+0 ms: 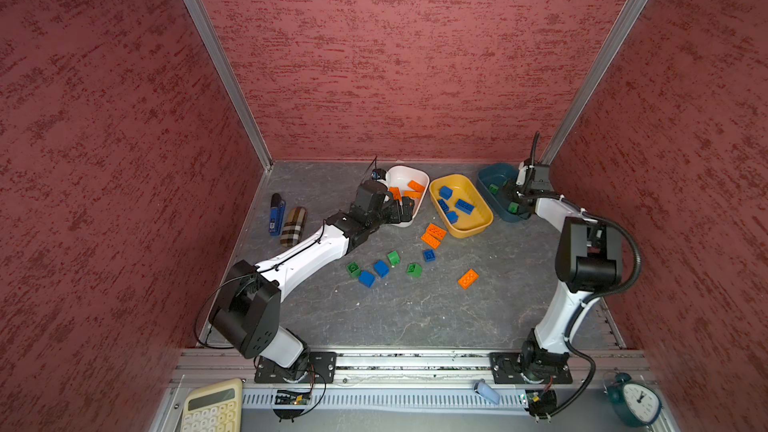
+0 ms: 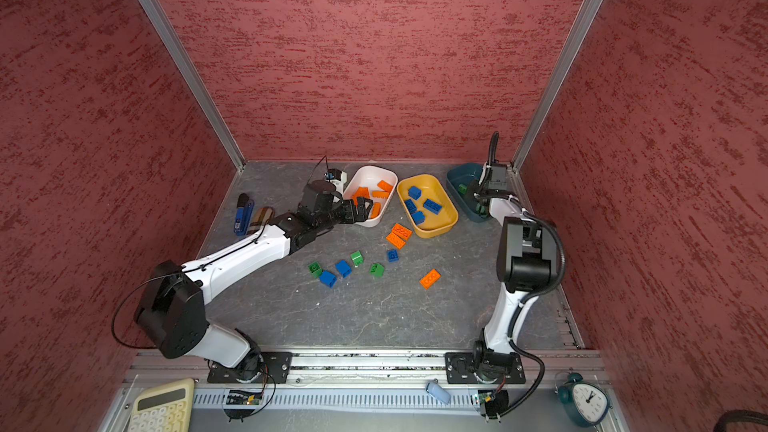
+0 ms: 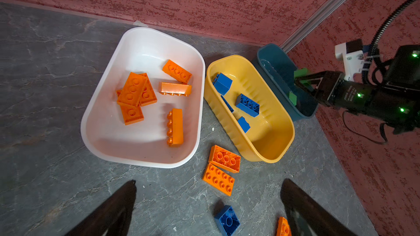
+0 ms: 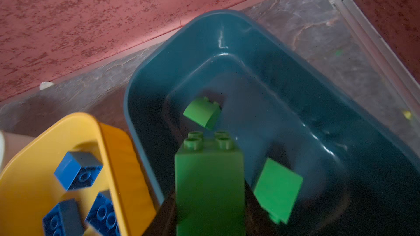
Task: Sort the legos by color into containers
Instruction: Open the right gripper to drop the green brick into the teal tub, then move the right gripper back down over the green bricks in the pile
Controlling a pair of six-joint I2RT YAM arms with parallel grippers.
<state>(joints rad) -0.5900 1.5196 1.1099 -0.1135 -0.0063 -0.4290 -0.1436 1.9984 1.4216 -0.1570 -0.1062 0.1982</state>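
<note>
The right gripper (image 4: 210, 212) is opening to let go of a green brick (image 4: 209, 173). It has the brick just over the dark teal tub (image 4: 204, 30), at the far right. Two other green bricks (image 4: 202, 112) lie inside that tub. The left gripper (image 2: 362, 209) is wide open and holds nothing. It is by the white tub (image 3: 84, 119) of orange bricks (image 3: 134, 89). The green brick looks light, hard and smooth, so it could slip. I think pinching its flat sides is best, not the bumpy top.

Left arm (image 1: 307, 257): stretched low, reaching forward.
Left gripper (image 3: 209, 180): jaws spread wide, nothing between them.
Right arm (image 1: 552, 326): upright, forearm reaching toward the back corner.
Right gripper (image 1: 514, 205): opening to let go of a green brick (image 4: 209, 178).
</note>
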